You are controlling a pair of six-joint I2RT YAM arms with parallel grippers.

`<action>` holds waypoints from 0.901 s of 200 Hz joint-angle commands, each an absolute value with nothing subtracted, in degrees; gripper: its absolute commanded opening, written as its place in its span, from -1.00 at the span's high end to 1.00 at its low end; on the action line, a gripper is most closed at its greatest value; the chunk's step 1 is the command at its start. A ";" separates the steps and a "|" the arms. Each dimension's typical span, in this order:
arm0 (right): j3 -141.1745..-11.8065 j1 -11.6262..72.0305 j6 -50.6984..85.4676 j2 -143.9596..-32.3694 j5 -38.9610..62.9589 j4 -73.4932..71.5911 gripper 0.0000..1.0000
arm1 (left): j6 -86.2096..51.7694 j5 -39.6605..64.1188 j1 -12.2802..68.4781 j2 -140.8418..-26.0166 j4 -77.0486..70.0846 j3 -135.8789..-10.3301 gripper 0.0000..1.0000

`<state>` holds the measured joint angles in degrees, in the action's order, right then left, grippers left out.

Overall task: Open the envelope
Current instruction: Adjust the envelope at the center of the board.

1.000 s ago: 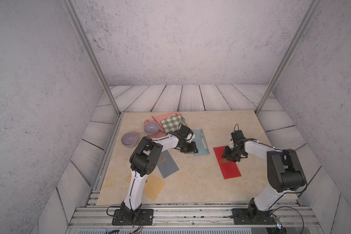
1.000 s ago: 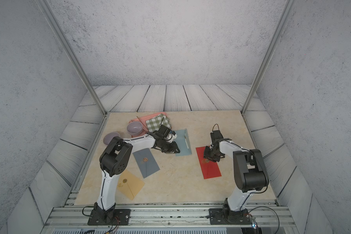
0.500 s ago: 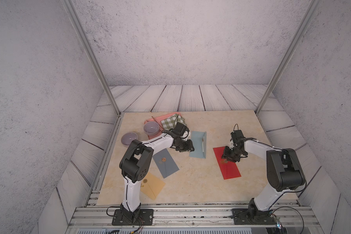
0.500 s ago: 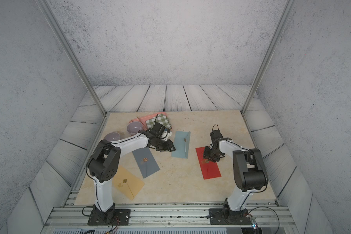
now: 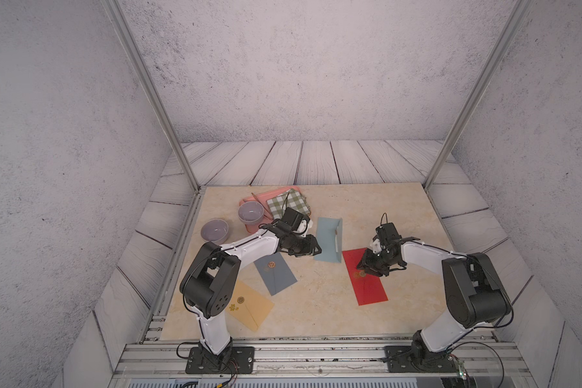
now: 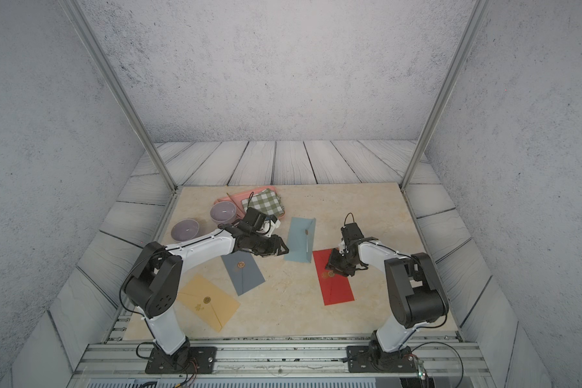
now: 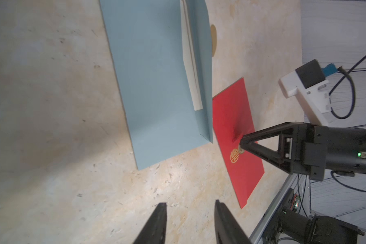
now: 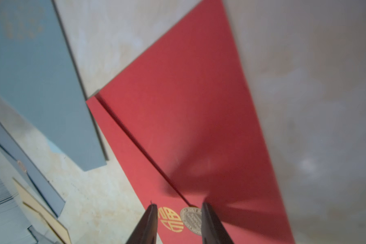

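A light blue envelope [image 5: 328,242] lies mid-table with its flap [image 7: 206,63] standing up and a white card [image 7: 190,63] showing inside. My left gripper [image 5: 311,250] sits just left of it, open over bare table in the left wrist view [image 7: 190,204] with nothing between its fingers. To the right lies a red envelope [image 5: 367,282], flap down, with a gold emblem and a round seal [image 8: 191,219]. My right gripper [image 8: 179,206] is open, its tips low on the red envelope, one on either side of the emblem and seal.
A grey-blue envelope [image 5: 276,273] and a yellow envelope [image 5: 249,304] lie near the left arm, both sealed. At the back left are a pink tray [image 5: 273,193] with a checked cloth [image 5: 288,203] and two lilac bowls [image 5: 250,213] [image 5: 214,230].
My left gripper has let go of the light blue envelope, opened wider and drawn back to the left. That envelope's flap now stands up. The right gripper has moved a little to the left, dragging the red envelope with it.
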<state>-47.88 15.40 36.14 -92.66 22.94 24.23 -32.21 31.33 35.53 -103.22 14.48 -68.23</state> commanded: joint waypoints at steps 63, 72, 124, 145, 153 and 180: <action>-50.05 17.04 32.18 -86.80 24.39 28.11 0.15 | -33.77 30.90 38.32 -99.76 11.67 -65.57 0.19; -50.06 17.05 32.70 -88.01 26.11 27.38 0.17 | -33.75 30.32 38.31 -99.18 11.71 -65.56 0.19; -48.07 17.29 33.93 -93.96 24.57 27.83 0.18 | -33.80 25.02 37.75 -93.15 11.09 -61.89 0.19; -46.55 17.31 34.85 -94.92 23.46 27.60 0.18 | -33.92 22.91 37.03 -89.91 10.75 -59.88 0.20; -46.20 17.31 35.18 -94.99 22.79 28.04 0.18 | -33.97 22.23 36.65 -88.55 10.64 -59.18 0.20; -43.25 17.38 37.62 -92.36 20.99 27.59 0.17 | -33.49 18.93 35.57 -83.76 10.66 -57.07 0.19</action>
<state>-47.51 17.08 35.22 -92.82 24.97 25.19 -34.09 23.14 36.67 -87.85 10.96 -58.61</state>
